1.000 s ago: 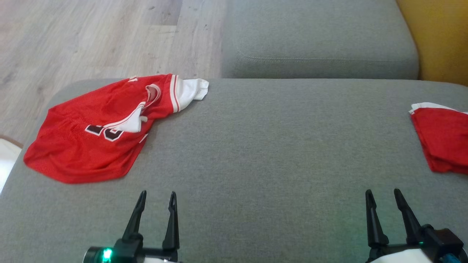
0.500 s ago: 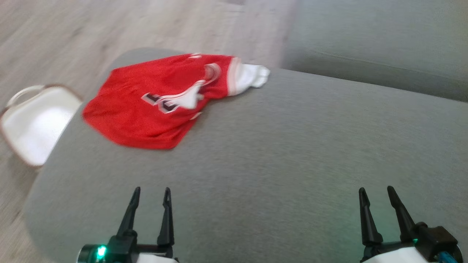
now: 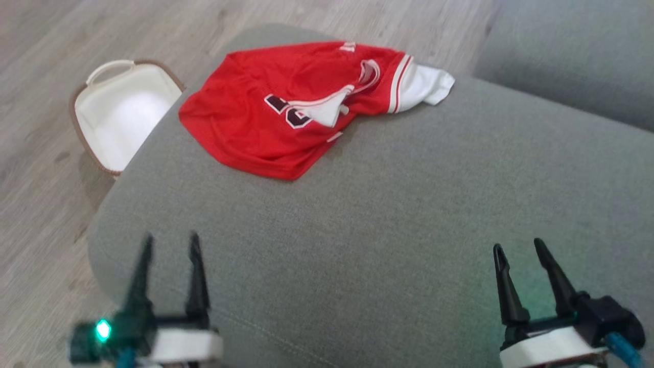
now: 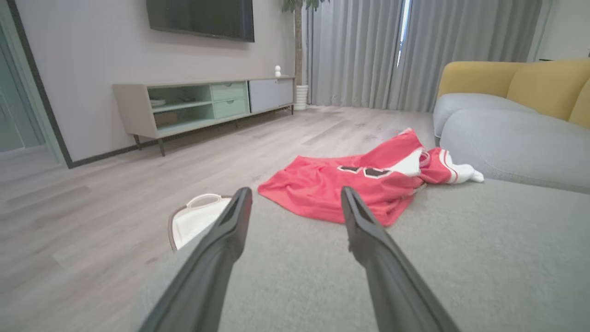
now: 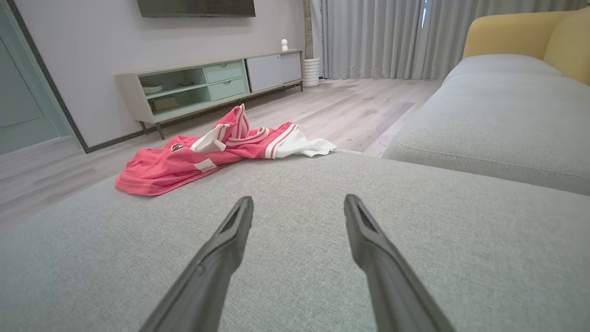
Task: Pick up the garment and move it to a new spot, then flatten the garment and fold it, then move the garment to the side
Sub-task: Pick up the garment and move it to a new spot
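Red garment [image 3: 286,117] lies crumpled on the far left corner of the grey sofa cushion [image 3: 398,220]. Its mesh body is spread out, with a dark number partly showing amid the folds. A white-trimmed part is bunched at the middle, and a white piece trails off at the right end. The garment's left hem lies close to the cushion's rounded edge. Beside that edge a white basket [image 3: 120,117] with a brown rim stands on the pale wooden floor [image 3: 36,214]. The left gripper [image 3: 171,237] is over the near left edge of the cushion and looks blurred in the head view. Its two dark fingers are spread wide with nothing between them. The right gripper [image 3: 517,245] is over the near right part of the cushion, also spread wide and empty. Both grippers are well apart from the garment, and bare grey fabric lies between them and it. In the left wrist view the garment sits just beyond the fingertips' line of sight, with the basket to its lower left. A second grey cushion [image 3: 572,56] lies beyond, at the upper right. A low media cabinet [image 4: 203,103] stands against the wall and grey curtains [image 4: 364,50] hang behind it.
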Tool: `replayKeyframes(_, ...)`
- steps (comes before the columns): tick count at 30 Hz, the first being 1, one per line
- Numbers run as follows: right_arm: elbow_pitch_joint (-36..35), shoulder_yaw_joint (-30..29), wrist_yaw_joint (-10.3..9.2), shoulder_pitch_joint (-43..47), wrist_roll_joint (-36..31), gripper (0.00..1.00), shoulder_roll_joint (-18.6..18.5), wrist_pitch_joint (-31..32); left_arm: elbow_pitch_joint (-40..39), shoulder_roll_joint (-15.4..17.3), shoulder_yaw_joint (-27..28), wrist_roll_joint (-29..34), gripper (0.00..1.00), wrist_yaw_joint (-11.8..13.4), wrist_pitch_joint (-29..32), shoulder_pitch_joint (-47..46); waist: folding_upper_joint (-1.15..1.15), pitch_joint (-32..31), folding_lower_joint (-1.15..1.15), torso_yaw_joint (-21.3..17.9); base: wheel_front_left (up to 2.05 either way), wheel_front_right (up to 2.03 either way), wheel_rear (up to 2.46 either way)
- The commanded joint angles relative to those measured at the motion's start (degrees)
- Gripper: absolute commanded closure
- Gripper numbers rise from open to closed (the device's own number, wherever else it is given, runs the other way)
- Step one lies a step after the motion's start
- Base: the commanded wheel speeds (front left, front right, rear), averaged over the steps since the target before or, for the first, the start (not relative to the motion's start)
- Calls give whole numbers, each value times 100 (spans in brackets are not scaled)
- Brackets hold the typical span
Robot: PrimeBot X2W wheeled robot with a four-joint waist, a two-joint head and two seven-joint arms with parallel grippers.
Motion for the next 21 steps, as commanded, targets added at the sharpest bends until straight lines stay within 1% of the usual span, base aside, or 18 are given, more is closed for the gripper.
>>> replayKeyframes(1, -227, 175, 39, -289, -67, 0, -198, -62, -339, 54, 323, 79, 0, -31, -29, -526, 0, 334, 0, -69, 0, 0, 0)
replayKeyframes(4, -346, 187, 39, -457, -144, 0, -430, -62, -626, 221, 552, 160, 0, -132, -29, -1087, 0, 804, 0, -208, 0, 0, 0)
replayKeyframes(7, -484, 179, 39, -589, -234, 0, -676, -62, -789, 494, 738, 223, 0, -305, -29, -1902, 0, 1239, 0, -324, 0, 0, 0)
replayKeyframes(8, -532, 168, 39, -627, -259, 0, -755, -62, -760, 530, 786, 148, 0, -394, -29, -2211, 0, 1363, 0, -349, 0, 0, 0)
replayKeyframes(9, -581, 166, 39, -661, -287, 0, -836, -62, -643, 488, 864, -79, 0, -506, -29, -2521, 0, 1492, 0, -378, 0, 0, 0)
replayKeyframes(11, -678, 190, 39, -729, -341, 0, -1011, -62, -238, 630, 828, -253, 0, -768, 40, -3202, 0, 1745, 0, -440, 0, 0, 0)
replayKeyframes(13, -773, 210, 39, -806, -386, 0, -1181, -62, 176, 708, 691, -497, 0, -956, 413, -3949, 0, 1965, 0, -505, 0, 0, 0)
replayKeyframes(15, -872, 238, 39, -908, -441, 0, -1357, -62, 569, 791, 547, -753, 0, -1058, 828, -4690, 0, 2182, 0, -593, 0, 0, 0)
replayKeyframes(18, -1030, 255, 39, -1065, -507, 0, -1624, -62, 1312, 907, 334, -1170, 0, -1121, 1506, -5713, 0, 2481, 0, -737, 0, 0, 0)
replayKeyframes(21, -1208, 218, 39, -1160, -552, 0, -1847, -62, 2258, 931, 180, -1673, 0, -1137, 2340, -6490, 0, 2728, 0, -875, 0, 0, 0)
